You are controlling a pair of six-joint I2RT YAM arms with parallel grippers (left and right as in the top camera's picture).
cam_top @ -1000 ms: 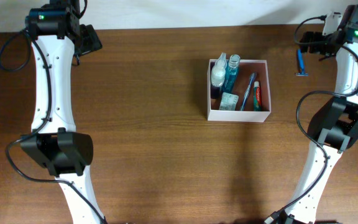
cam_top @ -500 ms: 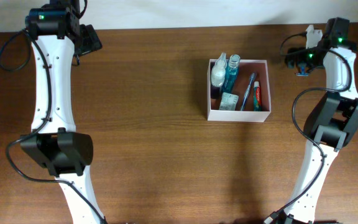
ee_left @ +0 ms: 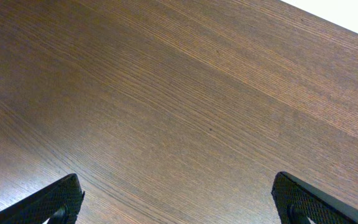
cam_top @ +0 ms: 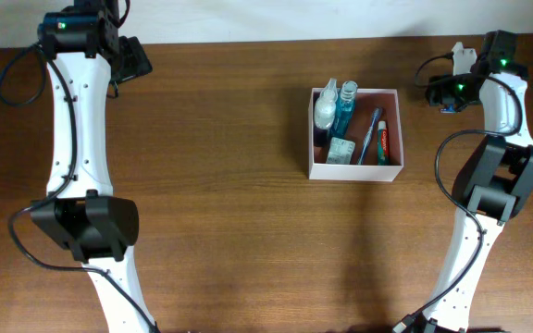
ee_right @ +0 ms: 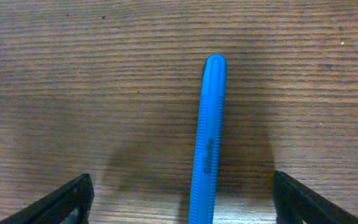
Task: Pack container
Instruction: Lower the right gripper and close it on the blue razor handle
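Observation:
The container (cam_top: 354,173) is a square white-walled box at the table's middle right. It holds two bottles (cam_top: 336,106), a toothbrush (cam_top: 370,137), a toothpaste tube (cam_top: 385,139) and a small green-and-white packet (cam_top: 340,150). A blue razor handle (ee_right: 207,149) lies flat on the wood. My right gripper (ee_right: 184,190) is open low over it, with one finger (ee_right: 73,199) on each side and neither touching. From overhead that gripper (cam_top: 446,91) covers most of the razor, to the right of the container. My left gripper (cam_top: 135,57) is open over bare wood at the far left.
The wood table's back edge (cam_top: 248,41) meets a white wall behind both grippers. The right arm's base (cam_top: 378,332) and cable stand to the right of the container. The left arm's base (cam_top: 86,227) sits at the left side.
My right gripper has swung left and down from the back right corner, and it now sits over the blue razor, hiding most of it from above. The left arm has not moved.

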